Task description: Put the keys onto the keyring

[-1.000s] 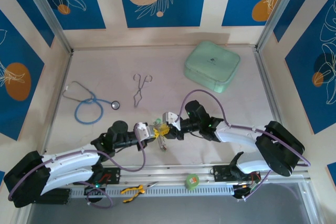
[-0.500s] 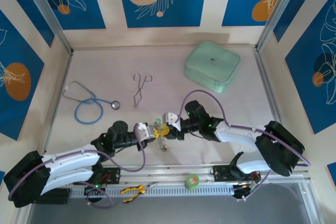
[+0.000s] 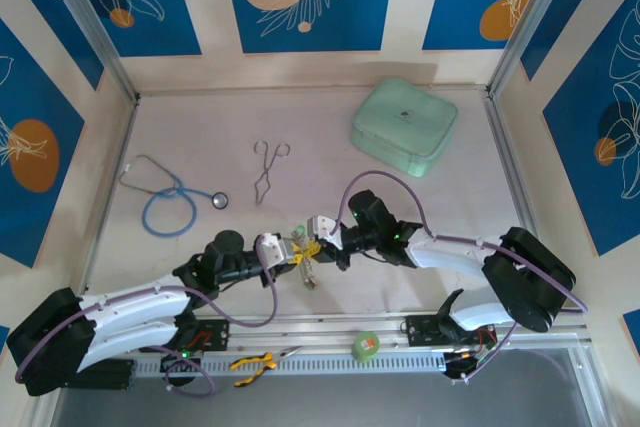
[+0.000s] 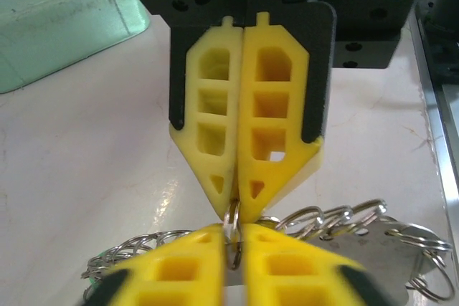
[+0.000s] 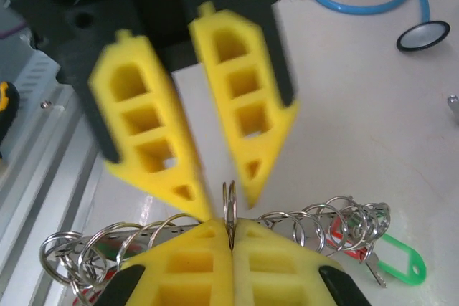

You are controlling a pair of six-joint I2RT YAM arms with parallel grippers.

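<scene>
The two arms meet tip to tip over the near middle of the surface [image 3: 460,197]. The right claw [image 4: 234,209] is fully closed, its yellow fingertips pinching a thin silver keyring [image 5: 229,193] that stands on edge between the two claws. The left claw [image 5: 228,204] faces it with its fingers parted a little way, one tip on either side of the same keyring. Whether either tip touches the metal I cannot tell, as that claw is blurred in the right wrist view. Just below the claws a row of small linked silver rings [image 5: 308,223] hangs above the surface, running out to both sides. Whether the pinched keyring is joined to that row cannot be made out. At one end of the row hangs a key with a green head [image 5: 401,263], with a bit of red plastic [image 5: 344,243] near it among the rings. Well back on the surface are a blue-tubed stethoscope [image 3: 219,201] on the left, steel forceps [image 3: 267,172] in the middle and a pale green case [image 3: 404,125] on the right.
</scene>
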